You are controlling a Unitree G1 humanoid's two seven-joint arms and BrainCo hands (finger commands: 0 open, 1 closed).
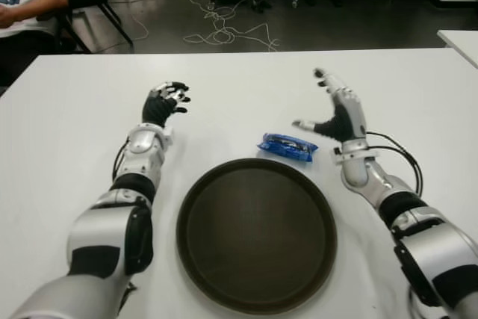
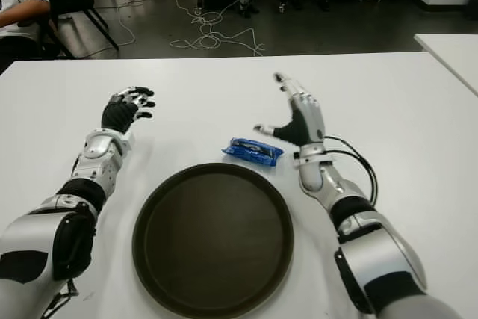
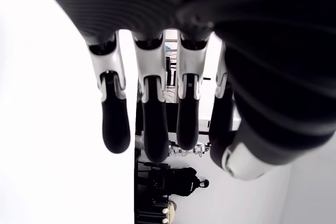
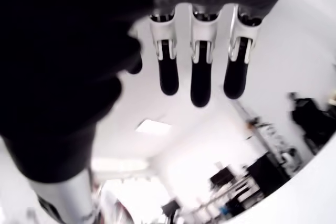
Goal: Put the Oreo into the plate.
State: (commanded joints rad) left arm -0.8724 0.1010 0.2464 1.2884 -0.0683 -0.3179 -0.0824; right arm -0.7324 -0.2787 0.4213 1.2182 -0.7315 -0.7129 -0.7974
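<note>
Oreo pack (image 1: 287, 146) lies on the counter (image 1: 246, 87) just beyond the plate (image 1: 256, 298); right hand (image 1: 342, 113) beside it, left hand (image 1: 163, 104) far left, both with fingers spread, empty

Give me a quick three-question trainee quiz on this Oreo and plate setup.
1. True or false: the Oreo pack already lies inside the plate.
2. Which hand is nearer the pack? A) left hand B) right hand
3. Fill in: both hands hold ____.

Key:
1. False; it lies on the white table, just beyond the plate's far rim.
2. B; the right hand is beside the pack, fingers spread.
3. Nothing.
</note>
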